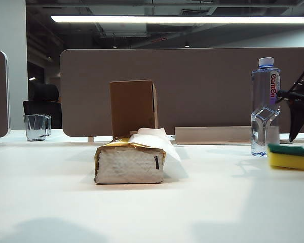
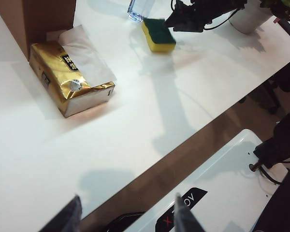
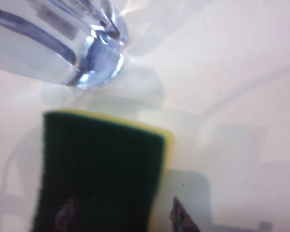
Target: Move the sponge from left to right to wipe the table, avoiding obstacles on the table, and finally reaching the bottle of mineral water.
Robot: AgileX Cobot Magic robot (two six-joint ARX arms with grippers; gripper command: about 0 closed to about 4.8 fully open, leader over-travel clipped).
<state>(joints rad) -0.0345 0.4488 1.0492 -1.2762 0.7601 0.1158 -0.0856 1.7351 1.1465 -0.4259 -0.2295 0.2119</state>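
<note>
The sponge [image 1: 290, 157], yellow foam with a dark green top, lies flat on the white table [image 1: 192, 202] just right of the bottle of mineral water [image 1: 265, 109]. My right gripper [image 1: 297, 126] hangs just above the sponge [image 3: 99, 169], open, its fingertips [image 3: 179, 215] spread over the green top without gripping it. The bottle's base [image 3: 87, 53] stands close beyond the sponge. The obstacles stand mid-table: a gold tissue pack [image 1: 130, 162] and a brown cardboard box [image 1: 133, 107] behind it. My left gripper [image 2: 126, 217] is open and empty over the table's near edge, far from the sponge [image 2: 158, 35].
A clear glass cup [image 1: 36, 126] stands at the far left back. A grey partition [image 1: 202, 91] runs behind the table. The left wrist view shows the table's brown front edge [image 2: 183, 154], the white robot base [image 2: 222, 193] and a white pot [image 2: 251, 17].
</note>
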